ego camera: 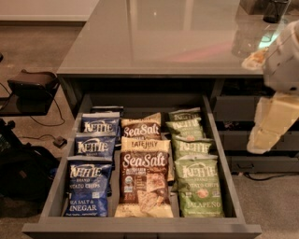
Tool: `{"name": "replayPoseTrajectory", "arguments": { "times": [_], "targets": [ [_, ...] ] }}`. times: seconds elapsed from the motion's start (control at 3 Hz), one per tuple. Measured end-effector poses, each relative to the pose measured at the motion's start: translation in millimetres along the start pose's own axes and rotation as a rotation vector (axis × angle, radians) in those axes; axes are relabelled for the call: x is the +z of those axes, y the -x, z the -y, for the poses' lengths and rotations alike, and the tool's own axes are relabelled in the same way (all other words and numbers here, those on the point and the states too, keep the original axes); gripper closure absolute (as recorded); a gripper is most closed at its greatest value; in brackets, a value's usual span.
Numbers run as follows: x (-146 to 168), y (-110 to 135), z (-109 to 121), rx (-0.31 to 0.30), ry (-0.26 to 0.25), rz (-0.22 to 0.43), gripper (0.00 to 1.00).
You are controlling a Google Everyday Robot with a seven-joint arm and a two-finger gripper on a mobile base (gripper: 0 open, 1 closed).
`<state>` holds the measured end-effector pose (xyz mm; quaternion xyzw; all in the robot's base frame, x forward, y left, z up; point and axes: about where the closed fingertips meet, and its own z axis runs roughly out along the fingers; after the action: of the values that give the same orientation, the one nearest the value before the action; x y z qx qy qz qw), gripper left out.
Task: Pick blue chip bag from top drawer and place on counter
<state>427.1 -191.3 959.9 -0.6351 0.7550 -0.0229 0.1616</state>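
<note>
The top drawer [140,229] stands pulled open below the grey counter [159,42]. Its left row holds at least four blue chip bags: the front one [88,189], middle ones [96,146] and a back one [100,125], all lying overlapped. My gripper [272,125], a pale cream shape under the white arm [282,58], hangs at the right edge of the camera view, outside the drawer's right wall and above the level of the bags. It touches no bag.
Brown Sea Salt bags [144,179] fill the middle row and green Jalapeno bags [198,186] the right row. Dark objects [275,9] stand on the counter's far right. Narrower drawers [233,109] sit right of the open one. A black device [30,88] and cables lie at the left.
</note>
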Motion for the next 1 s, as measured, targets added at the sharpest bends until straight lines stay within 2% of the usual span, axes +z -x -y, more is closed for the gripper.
{"name": "replayPoseTrajectory", "arguments": {
  "times": [0.33,0.67,1.0],
  "targets": [
    [28,26,-27,-0.108,0.05,0.056,0.0],
    [67,56,-62,-0.221,0.143,0.162,0.0],
    [116,96,-97,-0.299,0.251,0.302,0.0]
  ]
}}
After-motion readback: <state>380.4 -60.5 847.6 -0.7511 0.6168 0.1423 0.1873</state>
